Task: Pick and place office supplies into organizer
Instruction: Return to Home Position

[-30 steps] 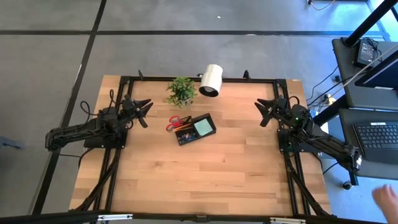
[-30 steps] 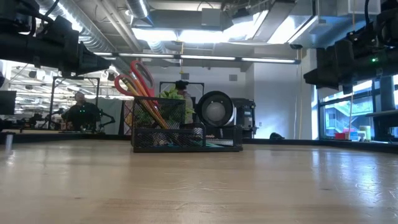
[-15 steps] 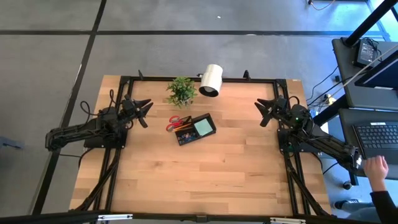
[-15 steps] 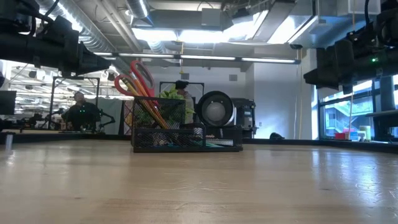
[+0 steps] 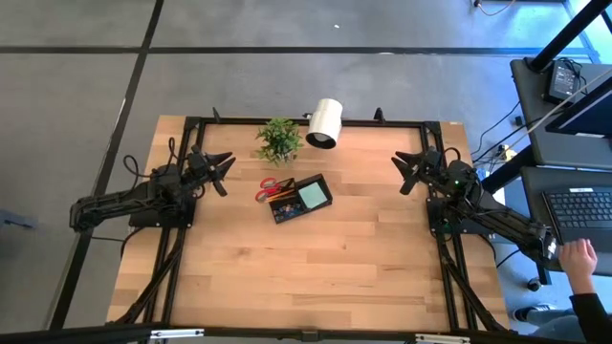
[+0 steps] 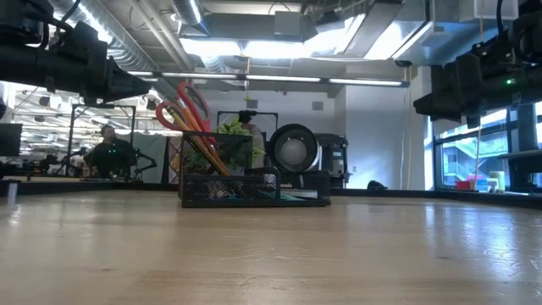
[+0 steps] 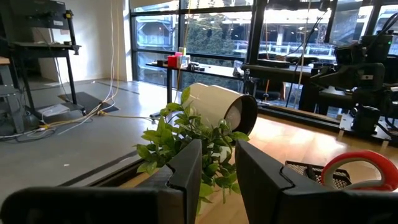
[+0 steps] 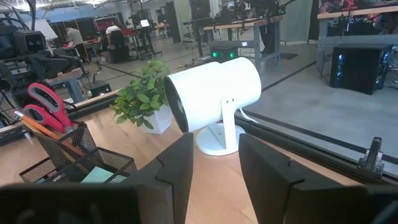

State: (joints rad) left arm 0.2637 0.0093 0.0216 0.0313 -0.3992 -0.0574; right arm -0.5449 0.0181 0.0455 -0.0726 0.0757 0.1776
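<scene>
Only a person's hand (image 5: 579, 253), out past the desk's right edge, has moved in the past second: it has come up from the lower corner of the high view to a keyboard (image 5: 581, 205). On the desk (image 5: 316, 272) itself we find nothing shifted, and both arms stay drawn back to their own sides.

The left pincer (image 5: 226, 174) hangs near the left edge, fingers apart and gripping nothing. The right pincer (image 5: 400, 173) mirrors it near the right edge, also spread and empty. Both are well apart from the organizer (image 5: 301, 199), which sits between them toward the back of the desk.

The scissors (image 5: 271, 186) stand in its taller compartment, red handles up and leaning outward. The note pad (image 5: 311, 197) lies flat in the lower compartment. From desk height we see the pencils (image 6: 207, 152) slanting up beside the scissors. A plant (image 5: 279, 139) and a white lamp (image 5: 325, 122) stand just behind the organizer, at the back edge.

Much is hard to read. We cannot tell through the mesh walls what smaller pieces lie inside. The low view cuts off both arms at its top corners, the left wrist view catches only part of one scissor handle at its edge, and the hand shows without the rest of the person.
</scene>
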